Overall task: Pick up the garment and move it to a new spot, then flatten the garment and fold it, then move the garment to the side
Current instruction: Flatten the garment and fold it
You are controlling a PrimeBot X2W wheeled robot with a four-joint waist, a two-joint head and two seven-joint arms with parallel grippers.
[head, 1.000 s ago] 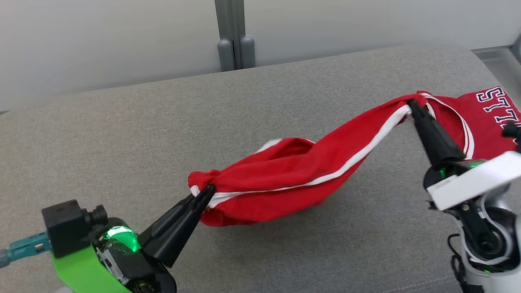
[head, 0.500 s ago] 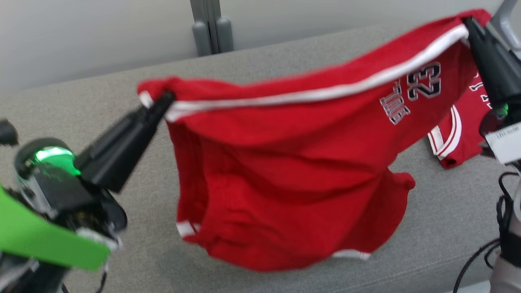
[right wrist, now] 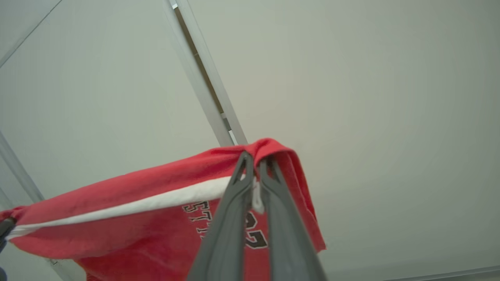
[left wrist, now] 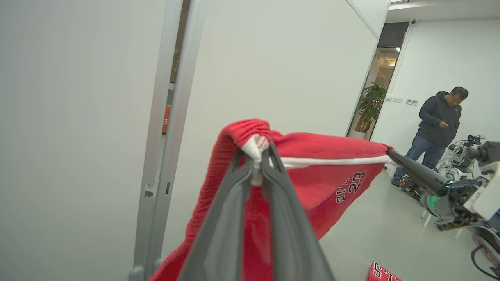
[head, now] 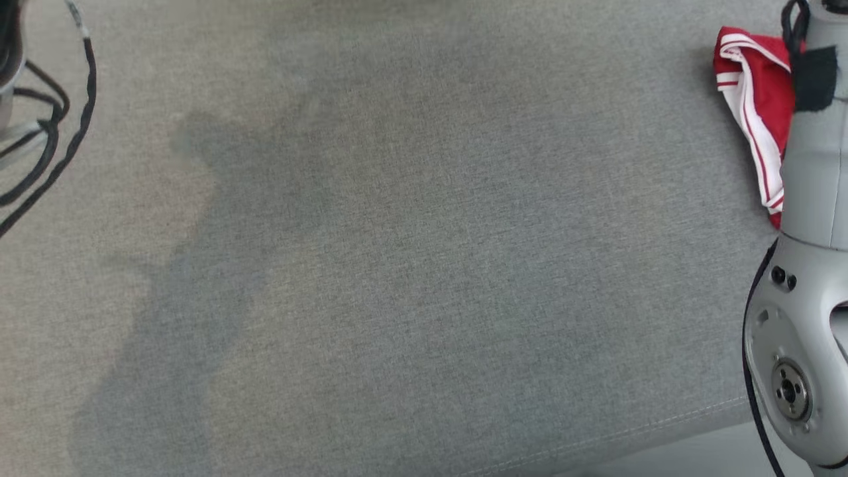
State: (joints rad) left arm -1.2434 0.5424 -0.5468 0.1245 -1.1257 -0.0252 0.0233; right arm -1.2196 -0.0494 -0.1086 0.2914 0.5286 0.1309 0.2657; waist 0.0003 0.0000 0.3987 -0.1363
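**Left gripper (left wrist: 256, 158) and right gripper (right wrist: 256, 166) clamped on the garment (left wrist: 324, 183), aloft**

We see each pair of fingers pinched narrow on one end of the white-striped edge. The left grip sits at the centre of the left wrist frame, the right at the centre of the right wrist frame. The red cloth hangs stretched between them. In the head frame, upper right, a second red piece (head: 768, 86) lies on the grey cushion (head: 397, 265), partly behind a pale arm (head: 808, 165).

The garment (left wrist: 324, 175) stretches between left gripper (left wrist: 256, 154) and right gripper (right wrist: 254, 160), a second garment (head: 755, 106) lying on the cushion (head: 397, 265) at right.
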